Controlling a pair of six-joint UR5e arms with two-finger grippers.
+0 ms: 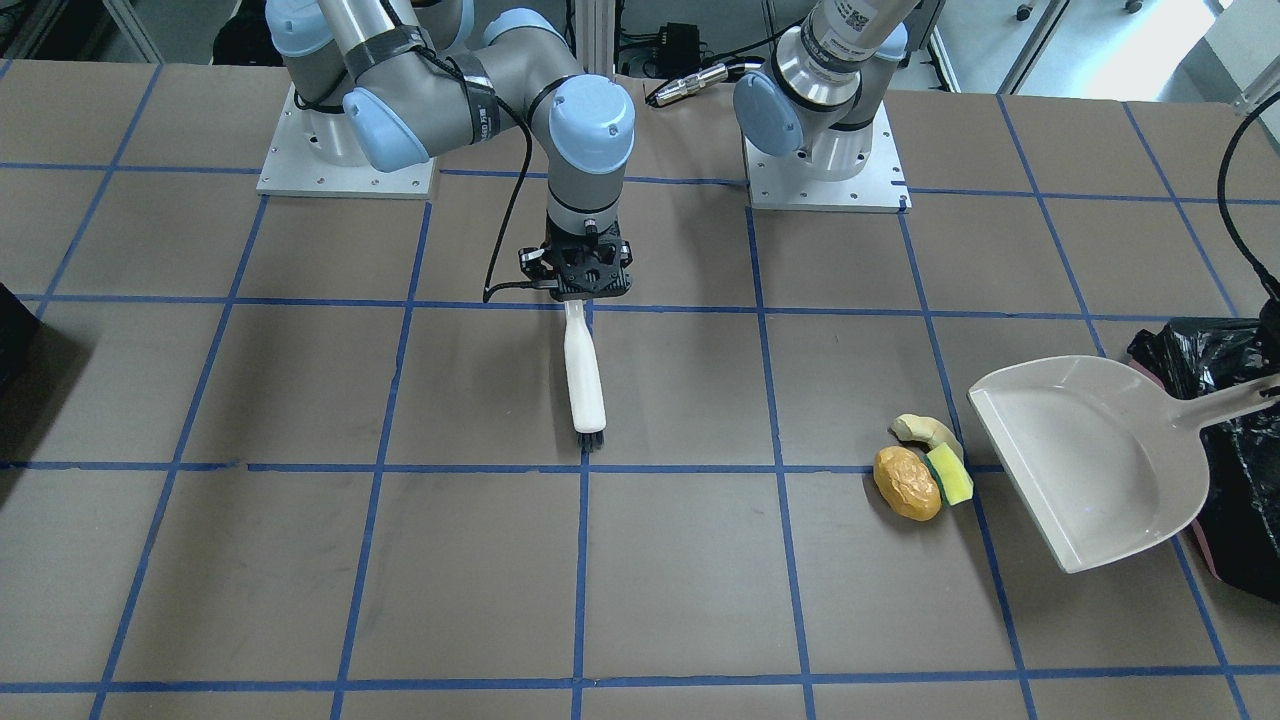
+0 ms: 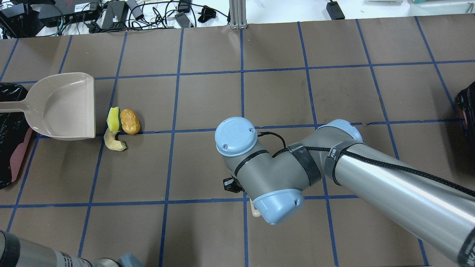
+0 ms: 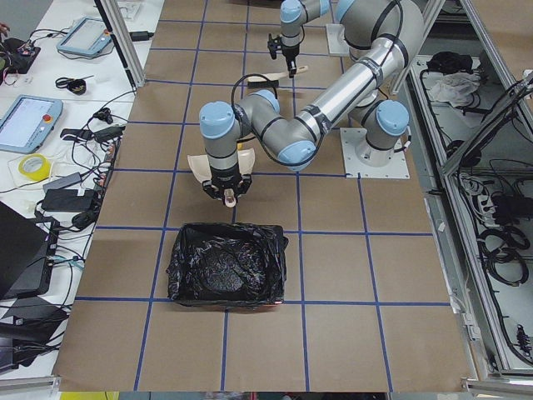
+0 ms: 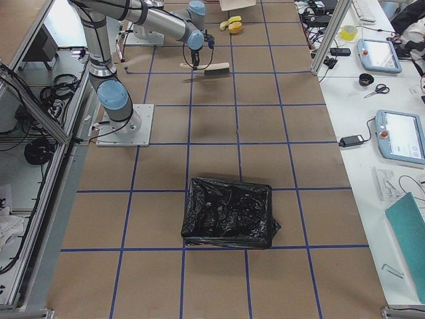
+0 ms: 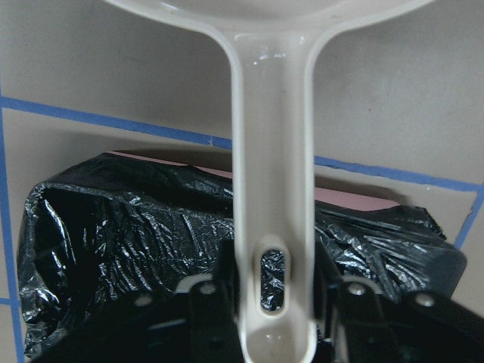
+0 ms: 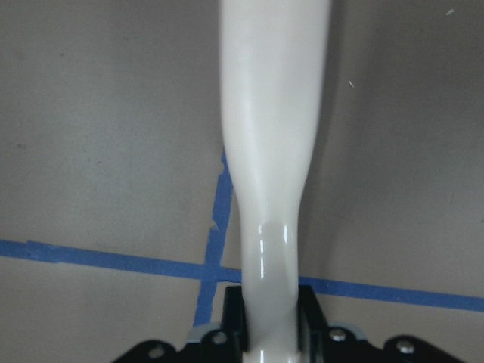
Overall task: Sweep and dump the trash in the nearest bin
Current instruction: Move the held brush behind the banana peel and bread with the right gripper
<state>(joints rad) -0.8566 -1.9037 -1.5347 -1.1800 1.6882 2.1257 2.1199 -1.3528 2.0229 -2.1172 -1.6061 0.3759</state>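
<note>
The right gripper (image 1: 585, 285) is clamping the brush (image 1: 584, 375) at frame centre; the trash (image 1: 925, 470), 3 pieces, is lying to its lower right, beside the dustpan (image 1: 1090, 450) the left gripper (image 5: 274, 289) is clamping.

One camera faces the robot (image 1: 820, 130) from across the table (image 1: 640, 600), steeply down; the overhead looks forward from behind it, both sharing the trash (image 1: 907, 483) beside the dustpan (image 1: 1090, 450). Wrist cameras sit close behind the left gripper (image 5: 274, 295) and right gripper (image 6: 271, 321), looking out along the dustpan handle and the brush (image 6: 272, 113).

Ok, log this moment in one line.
left gripper: shut on dustpan | right gripper: shut on brush | trash: unswept, beside dustpan | bin: behind dustpan
</note>
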